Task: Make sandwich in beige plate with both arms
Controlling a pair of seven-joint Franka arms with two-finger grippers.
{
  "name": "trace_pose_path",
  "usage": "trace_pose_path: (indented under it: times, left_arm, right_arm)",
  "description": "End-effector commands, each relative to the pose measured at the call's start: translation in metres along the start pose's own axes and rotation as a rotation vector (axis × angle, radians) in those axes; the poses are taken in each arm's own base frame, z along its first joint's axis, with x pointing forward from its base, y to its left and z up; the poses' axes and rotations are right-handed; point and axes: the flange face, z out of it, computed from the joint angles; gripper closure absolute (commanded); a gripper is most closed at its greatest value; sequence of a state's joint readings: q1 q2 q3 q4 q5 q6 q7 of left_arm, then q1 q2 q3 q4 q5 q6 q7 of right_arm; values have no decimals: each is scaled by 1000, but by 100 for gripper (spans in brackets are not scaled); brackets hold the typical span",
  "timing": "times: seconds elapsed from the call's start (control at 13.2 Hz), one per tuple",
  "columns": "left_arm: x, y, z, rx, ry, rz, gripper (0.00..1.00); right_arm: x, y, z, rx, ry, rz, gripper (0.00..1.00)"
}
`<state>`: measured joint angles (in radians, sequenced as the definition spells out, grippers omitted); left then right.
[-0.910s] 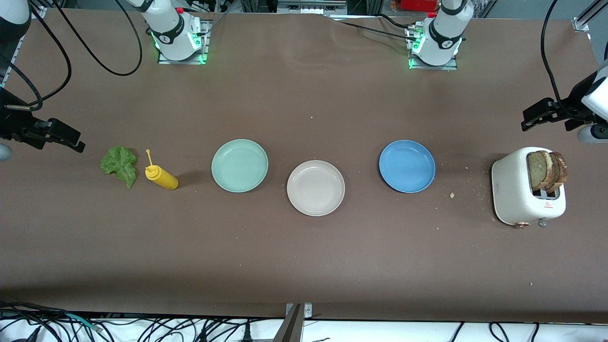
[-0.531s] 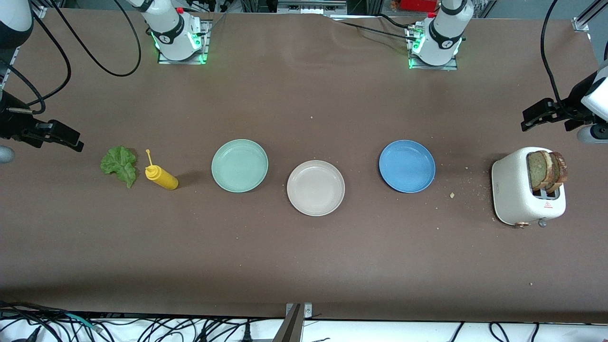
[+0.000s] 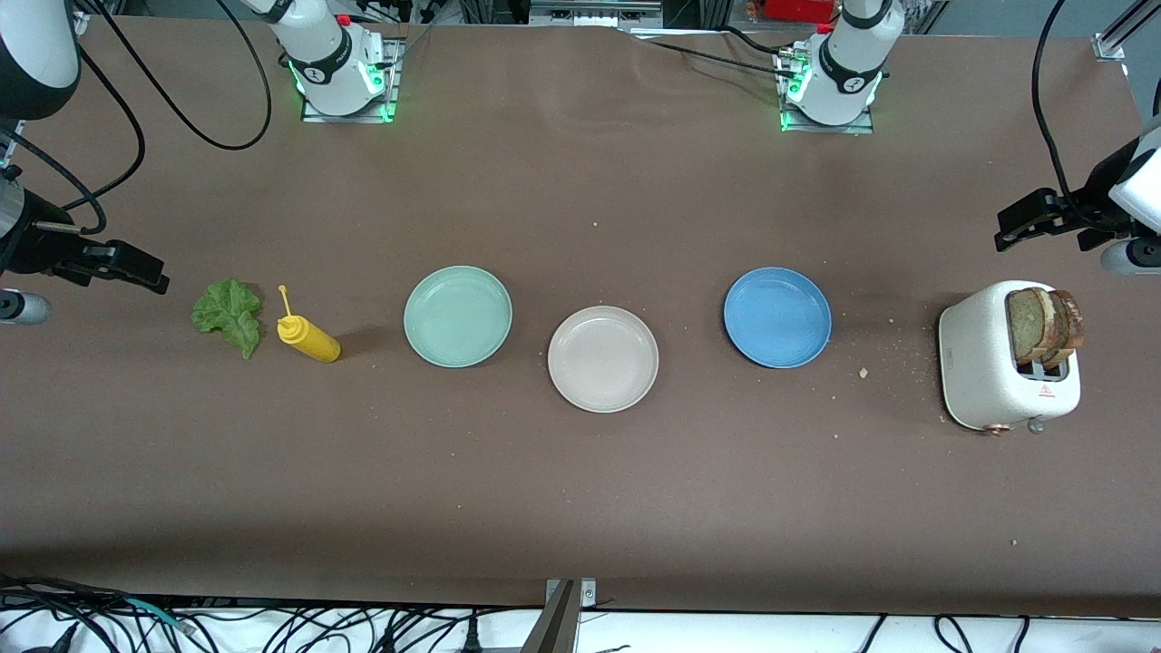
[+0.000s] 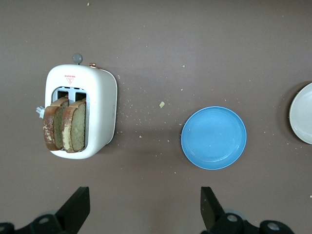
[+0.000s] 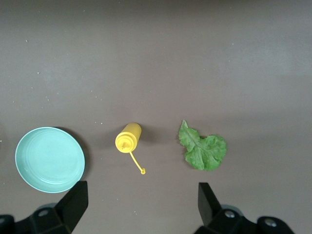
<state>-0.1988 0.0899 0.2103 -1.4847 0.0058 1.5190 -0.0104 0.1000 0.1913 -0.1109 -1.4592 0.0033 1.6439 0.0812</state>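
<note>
The beige plate (image 3: 603,359) sits bare near the middle of the desk (image 3: 580,490), between the mint green plate (image 3: 458,316) and the blue plate (image 3: 777,317) and a little nearer the front camera than either, so the sandwich is not yet begun. Its parts lie at the two ends of the desk: two bread slices (image 3: 1043,325) stand upright, side by side, in the slots of the white toaster (image 3: 984,367) at the left arm's end, and the lettuce leaf (image 3: 227,316) lies flat at the right arm's end, just beside the yellow squeeze bottle (image 3: 308,338), which stands upright. The left end effector (image 4: 144,212) hangs above the desk close to the toaster, so the bread falls to that arm; the slices' broad faces stand parallel to the toaster's long side, and a grasp would probably have to come from above, pinching across a slice's thickness. The right end effector (image 5: 139,209) hovers close to the leaf and bottle, so the lettuce is its natural share. Both end effectors are spread wide, released, holding and touching nothing.
</note>
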Motion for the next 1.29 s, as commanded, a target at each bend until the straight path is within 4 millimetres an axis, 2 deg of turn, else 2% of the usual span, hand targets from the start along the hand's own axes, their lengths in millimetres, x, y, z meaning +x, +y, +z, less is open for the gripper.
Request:
trace_pose_path:
  times: [0.0,0.53,0.68,0.83,1.21]
  left_arm:
    - [4,0,-2,-4,8,15,0]
    - [4,0,-2,-6,8,15,0]
    - [4,0,-1,-4,7,15,0]
    - [4,0,0,-4,5,15,0]
    - [4,0,0,-4,5,15,0]
  right_arm:
    - [-4,-1,-4,-12,-6,-5,0]
    - [-4,-1,-4,-13,-6,2,0]
    - [-3,-5,-2,-5,-10,1,0]
    - [-5,-18,-1,-5,-11,-22,0]
    - [-5,-18,-1,-7,-12,-28,0]
